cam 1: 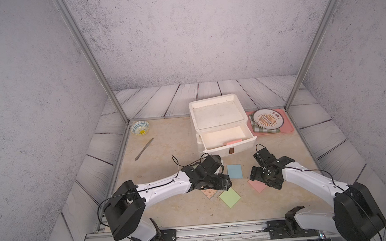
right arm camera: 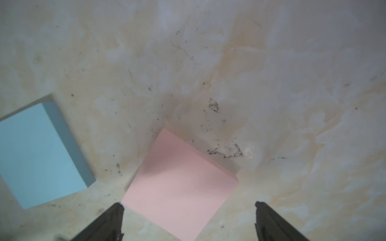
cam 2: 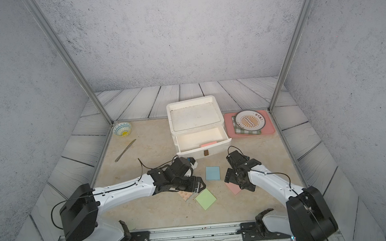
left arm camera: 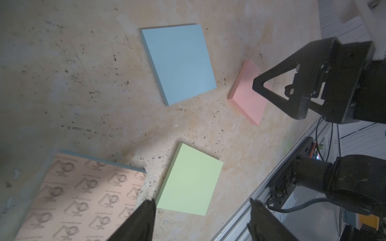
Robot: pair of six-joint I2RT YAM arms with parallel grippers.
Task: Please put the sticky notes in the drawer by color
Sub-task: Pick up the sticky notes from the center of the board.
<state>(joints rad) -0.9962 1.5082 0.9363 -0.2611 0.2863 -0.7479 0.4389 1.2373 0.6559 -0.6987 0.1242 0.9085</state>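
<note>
We see the white chest [cam 1: 214,98] at the back of the table [cam 1: 168,172], its top drawer [cam 1: 236,146] pulled out. A pinkish pad [cam 1: 232,143] lies inside against the front wall, with only its edge showing. Four more pads lie flat on the table in front of the chest, all apart from one another. The blue pad [cam 1: 234,171] is nearest the chest and the green pad [cam 1: 230,197] nearer the robot. The pink pad [cam 1: 258,186] is to the right, and the peach pad [cam 1: 208,194], with its orange print, is to the left. Our left end effector [left arm camera: 202,205] is low over the table and covers part of the peach pad in both top views. Its jaws are fairly wide apart and grip nothing. In its wrist view a corner of the green pad shows between the fingertips. Our right end effector [right arm camera: 189,204] hangs over the pink pad with its jaws spread fully, a fingertip on either side of the pad and nothing held. We cannot tell whether the tips touch the table. At the back left are a bowl [cam 1: 140,128] and a knife [cam 1: 144,149]. At the back right, a plate [cam 1: 267,119] sits on a checked cloth [cam 1: 262,131] on a pink tray [cam 1: 288,127].
</note>
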